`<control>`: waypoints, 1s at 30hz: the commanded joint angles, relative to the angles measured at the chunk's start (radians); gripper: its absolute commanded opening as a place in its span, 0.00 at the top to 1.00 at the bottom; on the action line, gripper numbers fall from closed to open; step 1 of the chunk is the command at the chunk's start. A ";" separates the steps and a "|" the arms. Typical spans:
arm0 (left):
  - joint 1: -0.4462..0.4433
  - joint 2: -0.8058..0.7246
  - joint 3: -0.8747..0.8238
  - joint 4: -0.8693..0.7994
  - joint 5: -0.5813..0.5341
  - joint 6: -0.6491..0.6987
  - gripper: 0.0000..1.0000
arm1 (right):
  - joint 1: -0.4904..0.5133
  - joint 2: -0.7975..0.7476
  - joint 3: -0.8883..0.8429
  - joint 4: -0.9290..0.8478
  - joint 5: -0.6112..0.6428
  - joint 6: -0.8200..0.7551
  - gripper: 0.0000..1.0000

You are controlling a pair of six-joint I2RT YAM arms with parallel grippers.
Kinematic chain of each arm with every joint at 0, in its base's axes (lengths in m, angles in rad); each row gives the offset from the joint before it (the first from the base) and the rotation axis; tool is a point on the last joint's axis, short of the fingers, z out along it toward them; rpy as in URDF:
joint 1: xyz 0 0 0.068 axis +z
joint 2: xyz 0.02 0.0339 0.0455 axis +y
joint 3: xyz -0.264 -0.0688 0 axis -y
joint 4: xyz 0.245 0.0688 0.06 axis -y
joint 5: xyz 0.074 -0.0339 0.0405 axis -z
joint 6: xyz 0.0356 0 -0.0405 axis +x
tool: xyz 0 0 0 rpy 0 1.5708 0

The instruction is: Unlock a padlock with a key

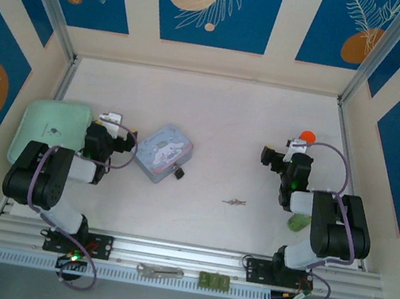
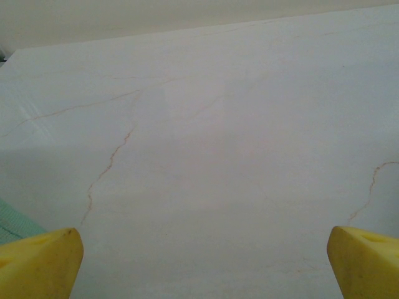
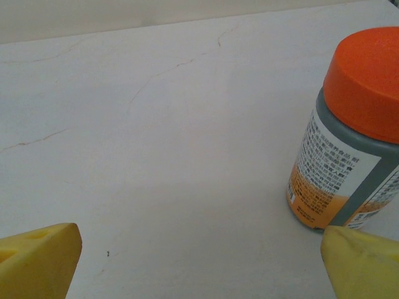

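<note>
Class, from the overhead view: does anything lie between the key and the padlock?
Nothing visible does. The key lies on the table; only bare surface separates it from the padlock beside the light-blue tin.

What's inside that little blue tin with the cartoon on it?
The light-blue tin is shut; its printed lid hides the inside. A tiny dark padlock sits at its near right corner, on or against the edge, I cannot tell which.

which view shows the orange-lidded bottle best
The right wrist view. The orange-lidded bottle stands upright close to the camera, so its grey body and printed label are plain to see. In the top external view it is small and far off, and mostly its orange lid shows.
</note>
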 commanded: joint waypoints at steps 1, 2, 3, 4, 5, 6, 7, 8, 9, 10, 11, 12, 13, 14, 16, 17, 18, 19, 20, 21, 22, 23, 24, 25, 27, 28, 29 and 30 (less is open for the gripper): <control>0.006 -0.032 0.020 -0.020 -0.016 0.000 0.00 | 0.018 -0.057 0.047 -0.074 0.021 -0.020 0.01; 0.003 -0.062 0.022 -0.045 -0.029 0.003 0.00 | 0.028 -0.085 0.057 -0.111 0.031 -0.028 0.01; -0.001 -0.097 0.026 -0.087 -0.047 0.002 0.00 | 0.035 -0.111 0.062 -0.140 0.035 -0.035 0.01; -0.005 -0.126 0.030 -0.116 -0.060 0.004 0.00 | 0.041 -0.134 0.064 -0.157 0.039 -0.041 0.01; -0.011 -0.160 0.033 -0.150 -0.077 0.007 0.00 | 0.056 -0.158 0.064 -0.174 0.052 -0.054 0.01; -0.022 -0.190 0.035 -0.175 -0.105 0.012 0.00 | 0.079 -0.185 0.066 -0.188 0.072 -0.074 0.01; -0.043 -0.227 0.042 -0.212 -0.151 0.019 0.00 | 0.103 -0.207 0.072 -0.204 0.093 -0.099 0.01; -0.066 -0.270 0.057 -0.267 -0.201 0.011 0.00 | 0.142 -0.237 0.085 -0.241 0.114 -0.123 0.01; -0.082 -0.313 0.073 -0.325 -0.214 -0.016 0.00 | 0.182 -0.261 0.109 -0.294 0.132 -0.142 0.01; -0.093 -0.348 0.085 -0.363 -0.206 -0.042 0.00 | 0.215 -0.279 0.133 -0.354 0.146 -0.149 0.01; -0.108 -0.382 0.097 -0.396 -0.196 -0.077 0.00 | 0.253 -0.294 0.173 -0.443 0.149 -0.148 0.01; -0.122 -0.415 0.115 -0.438 -0.187 -0.125 0.00 | 0.290 -0.305 0.215 -0.546 0.147 -0.144 0.01; -0.133 -0.437 0.134 -0.481 -0.172 -0.165 0.00 | 0.325 -0.309 0.258 -0.640 0.155 -0.128 0.03; -0.146 -0.460 0.155 -0.534 -0.143 -0.208 0.00 | 0.369 -0.308 0.312 -0.764 0.183 -0.076 0.04; -0.172 -0.485 0.193 -0.629 -0.114 -0.287 0.00 | 0.449 -0.299 0.405 -0.989 0.179 0.008 0.05; -0.192 -0.493 0.203 -0.668 -0.101 -0.320 0.00 | 0.496 -0.290 0.445 -1.093 0.167 0.029 0.08; -0.213 -0.501 0.206 -0.690 -0.092 -0.350 0.00 | 0.543 -0.279 0.482 -1.196 0.170 0.057 0.09; -0.232 -0.506 0.205 -0.703 -0.091 -0.377 0.00 | 0.581 -0.265 0.510 -1.281 0.170 0.088 0.09; -0.251 -0.511 0.198 -0.706 -0.087 -0.410 0.00 | 0.620 -0.251 0.542 -1.379 0.169 0.131 0.11; -0.265 -0.512 0.190 -0.702 -0.077 -0.439 0.00 | 0.652 -0.234 0.571 -1.471 0.158 0.175 0.14; -0.278 -0.513 0.183 -0.697 -0.070 -0.465 0.00 | 0.671 -0.222 0.590 -1.544 0.134 0.207 0.18; -0.289 -0.510 0.178 -0.688 -0.062 -0.494 0.00 | 0.689 -0.210 0.606 -1.615 0.103 0.236 0.23; -0.297 -0.505 0.174 -0.680 -0.052 -0.516 0.00 | 0.708 -0.199 0.615 -1.672 0.083 0.268 0.25; -0.303 -0.500 0.174 -0.673 -0.048 -0.530 0.00 | 0.722 -0.192 0.617 -1.714 0.067 0.294 0.26; -0.314 -0.486 0.177 -0.657 -0.045 -0.549 0.00 | 0.742 -0.168 0.613 -1.778 0.035 0.348 0.27; -0.316 -0.479 0.182 -0.647 -0.045 -0.554 0.00 | 0.745 -0.152 0.610 -1.805 0.022 0.379 0.31; -0.318 -0.472 0.187 -0.637 -0.042 -0.558 0.00 | 0.747 -0.133 0.604 -1.828 0.034 0.410 0.32; -0.319 -0.466 0.193 -0.632 -0.039 -0.558 0.00 | 0.750 -0.121 0.591 -1.834 0.054 0.429 0.32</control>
